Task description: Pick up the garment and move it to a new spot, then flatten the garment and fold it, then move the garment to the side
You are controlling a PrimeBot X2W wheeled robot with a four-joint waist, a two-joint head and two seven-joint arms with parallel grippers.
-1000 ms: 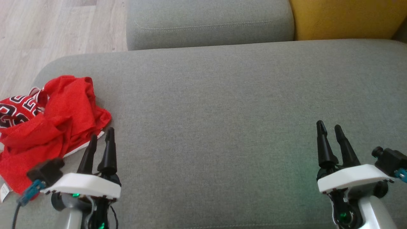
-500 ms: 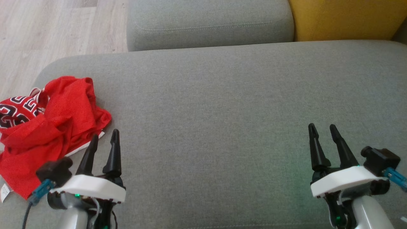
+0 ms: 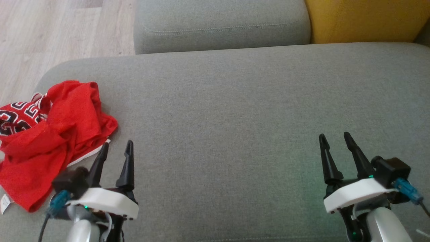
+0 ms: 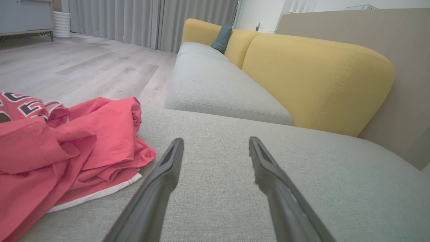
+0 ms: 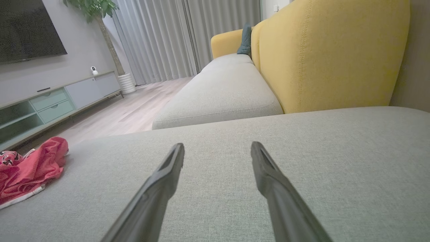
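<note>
**Open grippers over the sofa seat, jersey crumpled at the left end**

The head view shows the red jersey [image 3: 50, 134], with black-and-white lettering, heaped at the left end of the grey seat cushion [image 3: 235, 101]. The left gripper [image 3: 117, 144] is just beside the jersey's white hem, and the right gripper [image 3: 334, 135] is well apart from it, toward the seat's right end. The left wrist view adds a gap of bare fabric between the nearer finger and the hem. It also shows the yellow backrest [image 4: 315, 77], a teal cushion [image 4: 221, 38] and grey curtains [image 4: 134, 20]. The right wrist view shows a television [image 5: 30, 30], a low media cabinet [image 5: 50, 101] and a potted plant [image 5: 94, 6] across the wooden floor [image 5: 134, 114].

Compared with a second ago, both grippers have drifted inward toward the seat's middle and sit lower in the head view. The jersey lies unchanged.

Both claws stand wide apart, with nothing between the fingers and no contact with the jersey.
</note>
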